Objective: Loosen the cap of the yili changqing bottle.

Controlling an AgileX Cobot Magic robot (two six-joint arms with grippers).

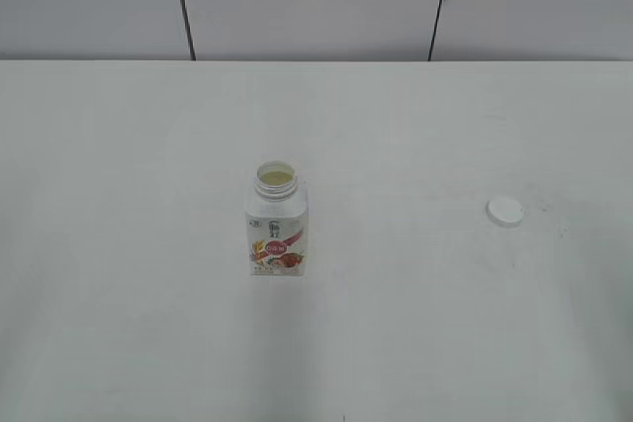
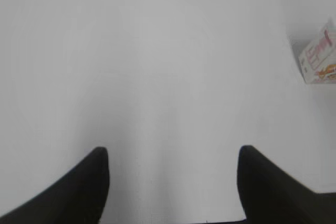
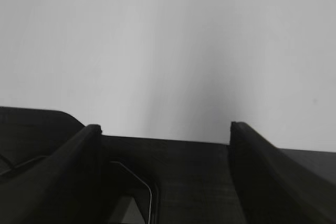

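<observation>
The yili changqing bottle stands upright in the middle of the white table, its wide neck open and uncapped. Its corner also shows at the right edge of the left wrist view. The white cap lies flat on the table, well to the right of the bottle. Neither arm appears in the exterior view. My left gripper is open and empty over bare table, left of the bottle. My right gripper is open and empty, with a dark surface below its fingers and white table beyond.
The white table runs back to a grey panelled wall. A dark edge or base fills the bottom of the right wrist view.
</observation>
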